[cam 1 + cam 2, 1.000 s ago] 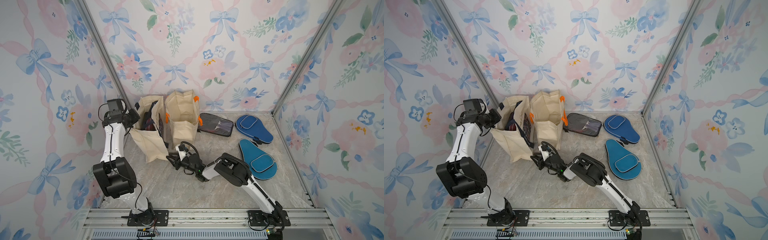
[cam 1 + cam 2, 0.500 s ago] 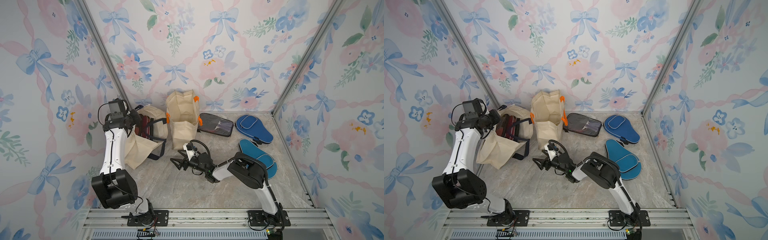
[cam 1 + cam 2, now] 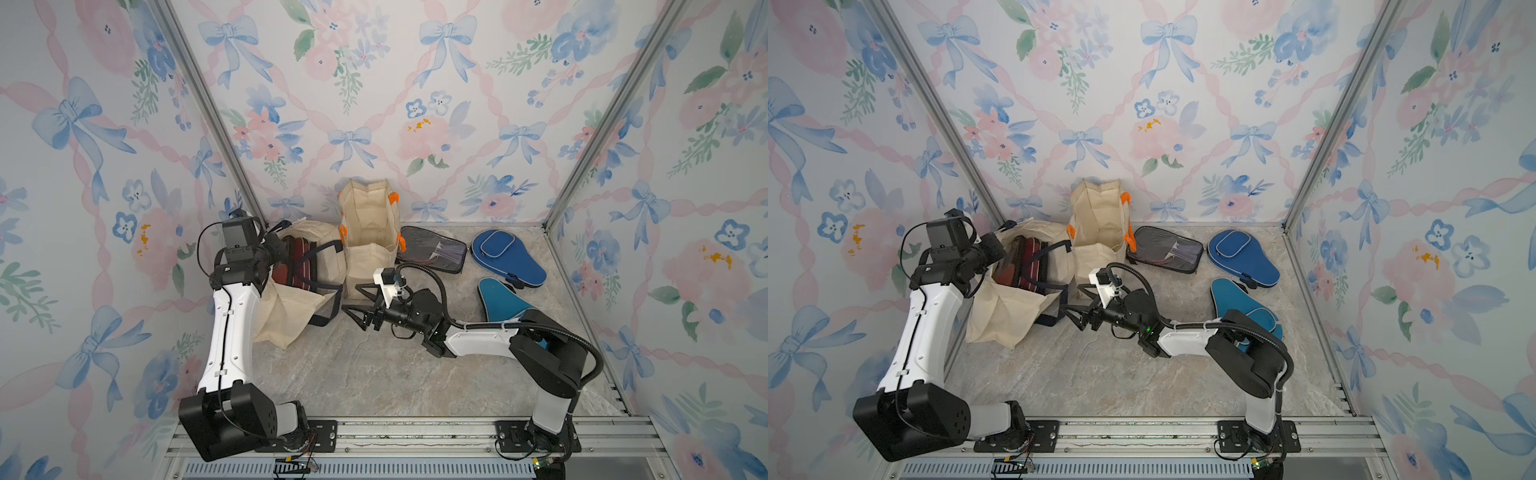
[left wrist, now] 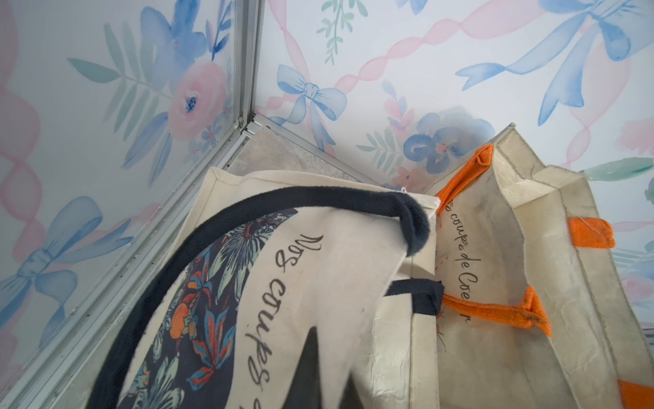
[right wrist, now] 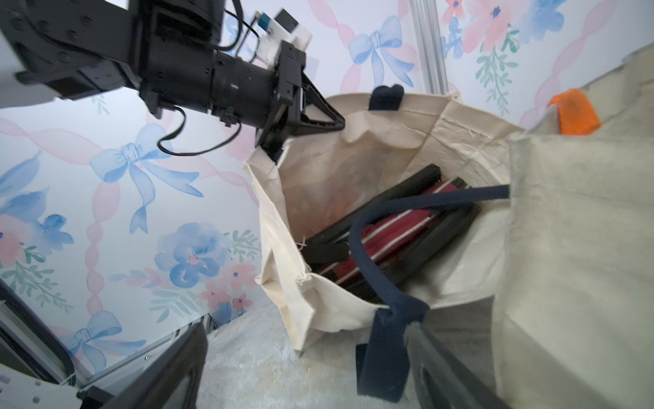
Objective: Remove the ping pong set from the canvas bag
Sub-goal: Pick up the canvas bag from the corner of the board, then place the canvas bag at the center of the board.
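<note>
The cream canvas bag (image 3: 291, 303) with navy handles lies slumped at the left, its mouth towards the middle. Inside it shows the ping pong set (image 3: 297, 259), a red and black striped case (image 5: 396, 226), partly covered by a navy handle (image 5: 389, 308). My left gripper (image 3: 280, 243) is shut on the bag's far rim (image 5: 354, 117), holding it up. My right gripper (image 3: 350, 298) stands open well above the floor in front of the bag's mouth, with nothing between its fingers (image 5: 170, 364). In both top views it is a little clear of the bag (image 3: 1009, 311).
A second cream bag with orange handles (image 3: 370, 232) stands upright right beside the canvas bag. A dark see-through case (image 3: 432, 249) and two blue paddle covers (image 3: 507, 257) (image 3: 503, 299) lie at the back right. Walls close in at the left corner (image 4: 244, 120).
My left gripper has kept hold of the canvas bag, and it has slumped open. My right gripper has opened and risen.
</note>
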`<state>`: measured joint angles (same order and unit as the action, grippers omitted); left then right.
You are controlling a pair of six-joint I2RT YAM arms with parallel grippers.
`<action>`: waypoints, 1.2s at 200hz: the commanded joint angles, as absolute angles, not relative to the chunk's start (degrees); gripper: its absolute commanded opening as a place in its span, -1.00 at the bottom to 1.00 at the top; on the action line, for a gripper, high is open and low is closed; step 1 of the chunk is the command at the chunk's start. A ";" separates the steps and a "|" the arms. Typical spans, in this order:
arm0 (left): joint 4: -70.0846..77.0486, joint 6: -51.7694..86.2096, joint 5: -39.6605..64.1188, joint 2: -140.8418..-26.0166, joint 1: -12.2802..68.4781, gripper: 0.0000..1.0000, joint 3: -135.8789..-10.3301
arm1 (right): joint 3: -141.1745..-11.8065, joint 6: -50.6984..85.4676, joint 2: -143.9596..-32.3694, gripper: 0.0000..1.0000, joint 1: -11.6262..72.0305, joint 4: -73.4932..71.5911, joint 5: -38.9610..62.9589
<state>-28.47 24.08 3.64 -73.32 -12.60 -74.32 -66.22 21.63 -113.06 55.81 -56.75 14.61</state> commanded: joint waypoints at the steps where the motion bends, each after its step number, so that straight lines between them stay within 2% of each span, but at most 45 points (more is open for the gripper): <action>1: -19.42 23.83 2.40 -66.82 -12.27 -1.00 -75.18 | -69.96 18.22 -108.10 0.73 55.28 -41.52 12.32; 29: -18.77 24.60 0.00 -62.07 -12.22 -1.00 -73.74 | -74.77 20.07 -106.61 0.73 54.48 -30.41 13.71; 154: -17.01 25.08 -7.86 -51.50 -12.22 -1.00 -79.05 | -75.61 20.13 -103.62 0.73 53.13 -25.06 12.69; 219: -7.58 24.22 12.01 -50.52 -12.17 -1.00 -71.06 | -77.08 20.04 -102.36 0.72 52.71 -20.82 12.96; 240: -4.13 23.38 13.23 -48.21 -11.60 -1.00 -65.29 | -76.67 19.75 -101.66 0.70 52.74 -20.33 14.47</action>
